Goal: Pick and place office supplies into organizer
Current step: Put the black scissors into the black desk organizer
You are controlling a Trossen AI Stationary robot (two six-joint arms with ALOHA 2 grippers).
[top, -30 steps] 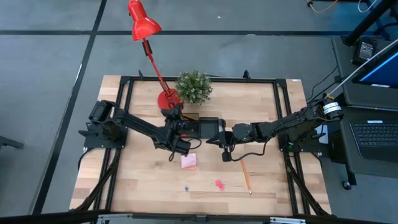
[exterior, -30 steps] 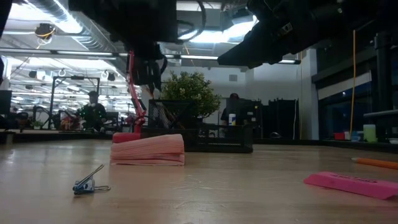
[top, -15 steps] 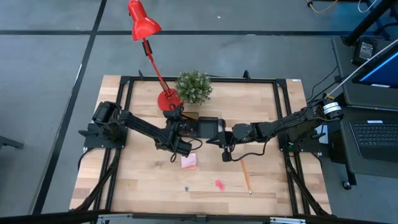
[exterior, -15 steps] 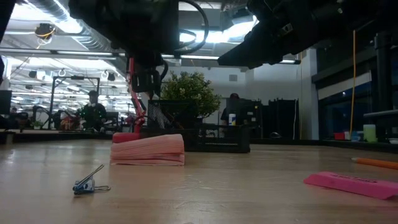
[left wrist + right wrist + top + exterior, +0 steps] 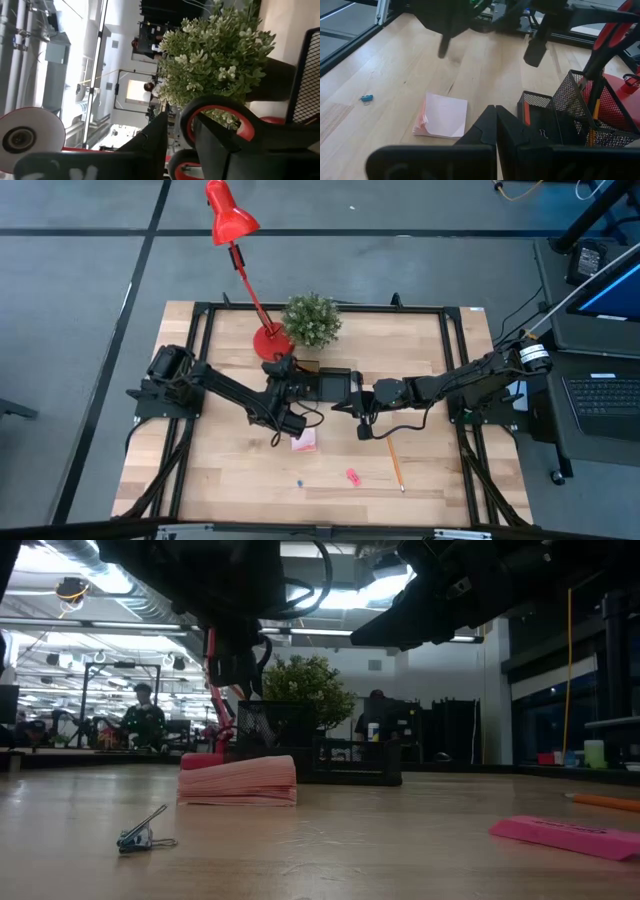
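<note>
We saw our left gripper (image 5: 283, 385) at the mesh organizer (image 5: 580, 117), fingers parted around red-handled scissors (image 5: 215, 117), while our right gripper (image 5: 343, 405) stayed clenched empty alongside.

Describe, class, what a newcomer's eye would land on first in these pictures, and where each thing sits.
First, the two dark arms meeting mid-table over the black mesh organizer, the left gripper beside it and the right gripper shut. Next, the red desk lamp leaning out past the table's far edge, beside the green potted plant. Nearer the front lies the pink sticky-note pad.
</note>
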